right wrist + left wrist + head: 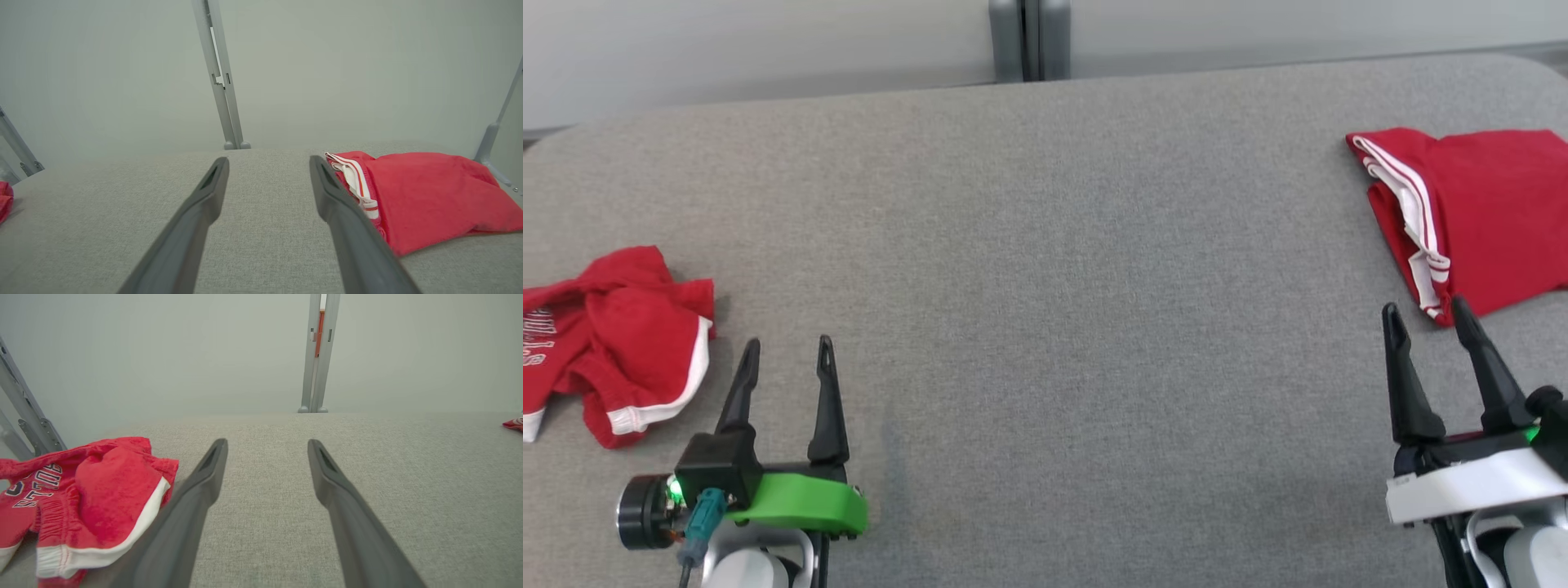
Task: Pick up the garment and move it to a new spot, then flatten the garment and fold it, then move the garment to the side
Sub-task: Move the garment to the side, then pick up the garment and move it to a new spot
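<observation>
Progress looks partial — you have a folded garment point(1478, 212) at the right end of the bench point(1045, 286) by your right gripper point(1421, 307), a crumpled garment point(613, 343) untouched beside your left gripper point(790, 341), all fingers spread apart and empty.

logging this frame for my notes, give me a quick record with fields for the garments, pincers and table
table: grey fabric top
crumpled garment: red, white trim, bunched at left
folded garment: red, white stripes, at far right
left pincer: open, empty, beside crumpled garment
right pincer: open, empty, near folded garment's edge
</observation>
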{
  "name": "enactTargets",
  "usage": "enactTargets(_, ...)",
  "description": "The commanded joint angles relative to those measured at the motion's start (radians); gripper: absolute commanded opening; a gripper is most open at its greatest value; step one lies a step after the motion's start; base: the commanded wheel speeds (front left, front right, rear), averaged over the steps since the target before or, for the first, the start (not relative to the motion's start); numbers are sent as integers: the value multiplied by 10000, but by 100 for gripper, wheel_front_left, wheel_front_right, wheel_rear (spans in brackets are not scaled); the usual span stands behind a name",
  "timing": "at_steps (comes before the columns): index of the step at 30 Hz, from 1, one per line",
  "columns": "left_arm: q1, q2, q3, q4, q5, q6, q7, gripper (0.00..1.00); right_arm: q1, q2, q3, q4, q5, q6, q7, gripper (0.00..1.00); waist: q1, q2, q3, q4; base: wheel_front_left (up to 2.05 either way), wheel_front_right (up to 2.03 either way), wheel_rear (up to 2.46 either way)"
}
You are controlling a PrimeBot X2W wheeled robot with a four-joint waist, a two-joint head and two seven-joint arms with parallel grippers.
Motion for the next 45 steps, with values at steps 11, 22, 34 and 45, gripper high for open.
enactTargets(11, 851, -146, -15, 309, -37, -128, -77, 100, 1231, 285, -131, -620, -356, -18, 656, 100, 1, 0, -1226, 164, 0, 0, 0)
enactTargets(22, 919, -203, -3, 445, 150, -254, -80, 100, 1507, 334, -104, -933, -407, -16, 909, 100, 1, 0, -1327, 162, 0, 0, 0)
enactTargets(34, 735, -292, 136, 456, 283, -338, -81, 100, 1485, 357, -165, -900, -354, -16, 853, 100, 1, 0, -1280, 256, 0, 0, 0)
enactTargets(45, 97, -502, 280, 219, 443, -385, -72, 100, 1277, 179, -163, -1244, -224, -16, 1002, 100, 1, 0, -852, 1854, 0, 0, 0)
